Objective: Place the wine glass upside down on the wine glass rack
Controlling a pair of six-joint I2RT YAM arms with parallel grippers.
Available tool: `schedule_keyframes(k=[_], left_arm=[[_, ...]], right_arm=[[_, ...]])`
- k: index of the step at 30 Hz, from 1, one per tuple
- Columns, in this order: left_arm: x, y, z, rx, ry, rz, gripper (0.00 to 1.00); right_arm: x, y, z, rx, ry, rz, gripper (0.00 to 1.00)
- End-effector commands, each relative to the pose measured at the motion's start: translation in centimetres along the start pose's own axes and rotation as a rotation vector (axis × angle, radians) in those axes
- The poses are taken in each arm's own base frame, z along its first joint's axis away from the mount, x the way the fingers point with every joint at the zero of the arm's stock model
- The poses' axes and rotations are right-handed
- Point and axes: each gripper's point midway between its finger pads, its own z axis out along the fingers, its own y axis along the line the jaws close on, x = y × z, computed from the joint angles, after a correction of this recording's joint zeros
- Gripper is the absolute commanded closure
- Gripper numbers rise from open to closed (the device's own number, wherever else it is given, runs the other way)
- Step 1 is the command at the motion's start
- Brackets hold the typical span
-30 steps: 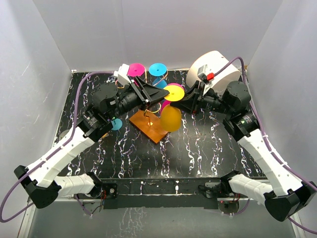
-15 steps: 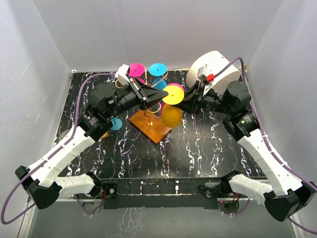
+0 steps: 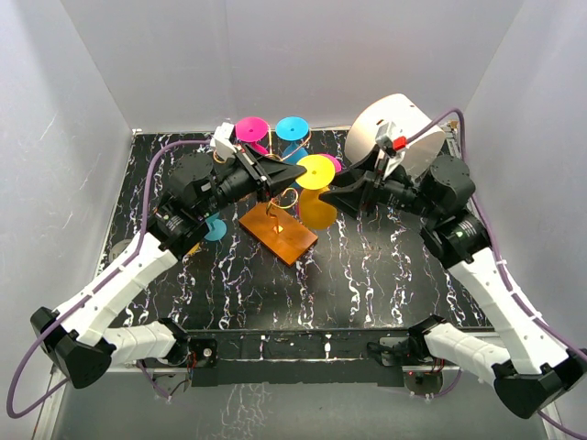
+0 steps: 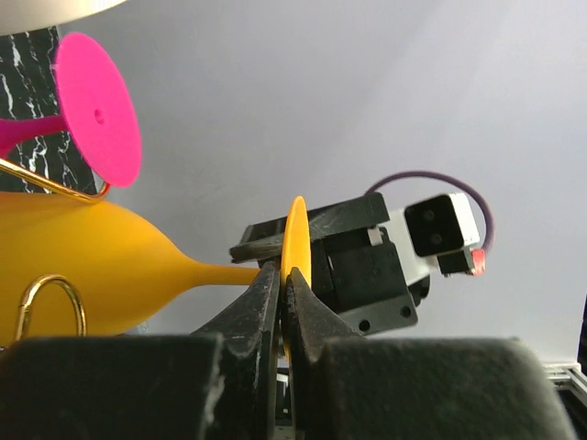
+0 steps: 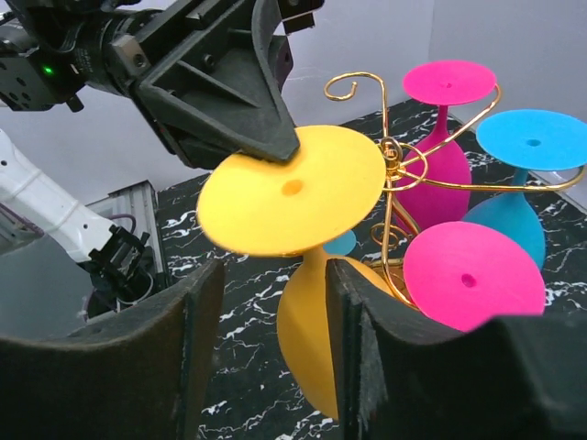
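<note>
Wine glass (image 5: pixel 292 188), inverted at the wine glass rack (image 3: pixel 280 235): left jaws pinch its foot, right jaws gape empty; you likely seat its stem next.

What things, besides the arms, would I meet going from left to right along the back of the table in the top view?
pink glass → blue glass → yellow glass → white round object. The second pink glass overlaps the yellow one, so it is left out.

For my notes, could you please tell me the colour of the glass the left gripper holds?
The wine glass is yellow, clearest in right wrist view.
</note>
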Motion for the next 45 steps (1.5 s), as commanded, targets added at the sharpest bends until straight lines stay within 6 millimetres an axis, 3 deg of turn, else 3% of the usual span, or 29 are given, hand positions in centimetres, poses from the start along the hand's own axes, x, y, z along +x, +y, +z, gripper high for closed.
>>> schedule_keyframes(k=[1, 6, 20, 28, 45], left_arm=[[-0.7, -1.2, -1.5, 0.021, -0.040, 0.003, 1.00], [-1.2, -0.7, -2.0, 0.000, -0.074, -0.019, 1.00], [-2.7, 2.8, -2.6, -0.097, -0.168, -0.049, 1.00], [-3.9, 1.9, -3.8, -0.118, -0.232, 0.046, 1.00], [-4.6, 3.5, -5.2, -0.192, -0.286, 0.104, 1.00]], right_arm=[[-2.8, 1.4, -1.7, 0.036, -0.073, -0.035, 0.50], [-2.7, 2.1, -3.0, 0.059, -0.069, -0.037, 0.42], [-5.2, 3.5, -4.5, 0.084, -0.141, -0.047, 0.41], [-5.8, 3.6, -4.6, 0.083, -0.170, -0.036, 0.41], [-6.3, 3.5, -4.6, 0.096, -0.196, -0.025, 0.41]])
